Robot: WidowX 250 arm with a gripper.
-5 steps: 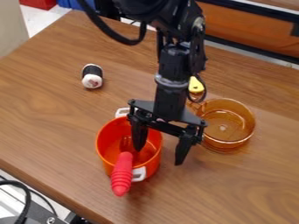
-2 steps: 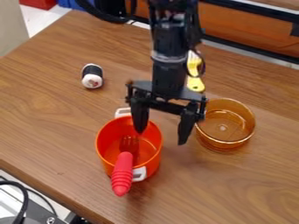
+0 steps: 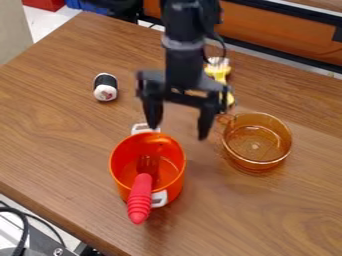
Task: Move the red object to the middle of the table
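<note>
My gripper [image 3: 179, 131] hangs open above the table [image 3: 60, 145], over and just behind the orange-red pot, with nothing between its fingers. The red pot [image 3: 172, 187] stands upright left of the view's centre, its white handles at front and back. A fork with a ribbed red handle [image 3: 139, 199] lies in it, the handle sticking out over the front rim and the tines inside the pot.
A clear amber glass pot [image 3: 257, 140] stands right of the gripper. Behind the gripper lies a yellow utensil [image 3: 219, 72], partly hidden by the arm. A small black-and-white object [image 3: 105, 87] rests at the back left.
The gripper has risen and moved back, away from the red pot, and stays open. The pot, the fork and the other objects have not moved.
</note>
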